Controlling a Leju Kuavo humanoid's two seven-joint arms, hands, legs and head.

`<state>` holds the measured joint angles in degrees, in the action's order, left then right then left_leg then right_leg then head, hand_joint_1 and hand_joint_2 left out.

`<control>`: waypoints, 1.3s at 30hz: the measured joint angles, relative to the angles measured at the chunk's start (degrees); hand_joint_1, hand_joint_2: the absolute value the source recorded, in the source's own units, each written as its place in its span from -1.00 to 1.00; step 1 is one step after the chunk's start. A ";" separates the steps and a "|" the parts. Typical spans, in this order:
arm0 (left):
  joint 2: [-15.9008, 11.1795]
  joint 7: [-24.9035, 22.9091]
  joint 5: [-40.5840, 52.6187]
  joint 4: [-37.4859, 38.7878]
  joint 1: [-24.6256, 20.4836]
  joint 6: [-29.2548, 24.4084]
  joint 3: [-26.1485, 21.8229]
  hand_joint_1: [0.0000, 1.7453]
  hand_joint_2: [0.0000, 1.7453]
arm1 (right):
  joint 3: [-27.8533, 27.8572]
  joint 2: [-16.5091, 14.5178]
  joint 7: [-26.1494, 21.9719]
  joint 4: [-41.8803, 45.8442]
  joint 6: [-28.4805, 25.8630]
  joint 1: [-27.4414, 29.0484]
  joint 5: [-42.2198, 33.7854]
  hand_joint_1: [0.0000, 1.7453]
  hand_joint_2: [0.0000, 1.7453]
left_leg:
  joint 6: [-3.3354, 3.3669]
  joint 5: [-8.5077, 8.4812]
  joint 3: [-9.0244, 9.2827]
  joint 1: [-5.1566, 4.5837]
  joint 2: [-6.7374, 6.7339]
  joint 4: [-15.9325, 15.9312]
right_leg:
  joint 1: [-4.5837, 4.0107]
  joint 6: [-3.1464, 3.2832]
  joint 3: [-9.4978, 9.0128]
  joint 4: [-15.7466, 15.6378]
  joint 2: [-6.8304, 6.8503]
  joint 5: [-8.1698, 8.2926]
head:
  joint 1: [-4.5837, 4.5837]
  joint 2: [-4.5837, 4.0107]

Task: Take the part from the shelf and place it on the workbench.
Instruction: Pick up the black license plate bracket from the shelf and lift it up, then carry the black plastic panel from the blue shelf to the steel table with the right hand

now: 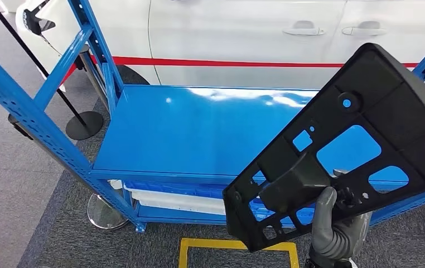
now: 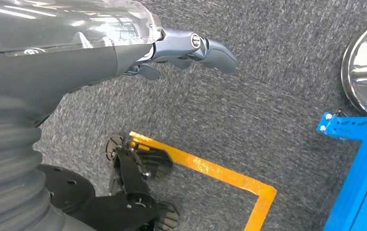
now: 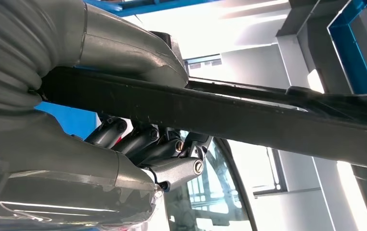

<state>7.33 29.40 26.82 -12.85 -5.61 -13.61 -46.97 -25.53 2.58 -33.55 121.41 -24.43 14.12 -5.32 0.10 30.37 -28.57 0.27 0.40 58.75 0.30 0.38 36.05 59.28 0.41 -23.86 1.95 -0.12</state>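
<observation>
Grey carpet underfoot, white car [image 1: 244, 33] with a red stripe parked behind a blue shelf [image 1: 199, 134]; yellow floor marking [image 1: 238, 251] in front of it. Shelf top deck is bare glossy blue, lower deck holds blue and white bins [image 1: 171, 196].

Part [image 1: 355, 139] is off the shelf, up in the air over its right front corner, tilted on a diagonal. Right hand [image 1: 333, 220] grips it at the lower edge, thumb on one face, fingers [image 3: 138, 139] clenched on the other. My guess: an edge grip was the easiest way to pull a flat plate off the rack and keep it clear of the frame.

Left hand [image 2: 191, 50] hangs over the carpet, holding nothing, fingers loosely apart; looks parked out of the way.

Part itself: flat black plastic bracket, roughly rectangular, several cut-outs plus small holes, raised ribs, one moulded boss near the grip. Looks rigid and light. Workbench placement not yet done.
</observation>
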 joint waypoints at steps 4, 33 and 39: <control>0.01 -1.06 0.14 0.00 0.02 -0.10 -0.01 -1.00 1.00 | -0.02 -0.03 -0.44 0.09 0.67 1.16 -0.31 1.00 1.00 | 1.14 -1.56 -0.46 -0.07 -0.15 -1.07 | 0.24 -1.52 0.43 0.19 -0.15 0.22 | -0.04 -0.01; 0.21 -3.99 1.93 0.00 -0.91 -1.15 0.27 -1.00 1.00 | -0.16 -1.08 -1.01 0.85 3.99 2.83 -1.22 1.00 1.00 | 0.70 -0.79 1.14 -0.19 2.84 -1.96 | 0.08 -0.73 -0.43 -1.05 -6.36 0.59 | -0.29 0.01; 0.60 -5.66 1.89 0.00 -0.43 -1.68 0.25 -1.00 1.00 | 0.60 -1.73 -0.81 1.78 4.95 3.69 -2.21 1.00 1.00 | 1.77 -2.66 0.45 0.33 -1.94 -3.42 | 0.56 -2.73 5.36 11.74 -1.17 -7.27 | -1.18 0.00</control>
<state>7.92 23.75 28.70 -12.85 -6.04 -15.29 -46.72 -24.93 0.85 -34.36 123.19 -19.48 17.82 -7.54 1.87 27.71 -28.13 0.61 -1.54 55.33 0.86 -2.35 41.41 71.02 -0.76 -31.13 0.78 -0.12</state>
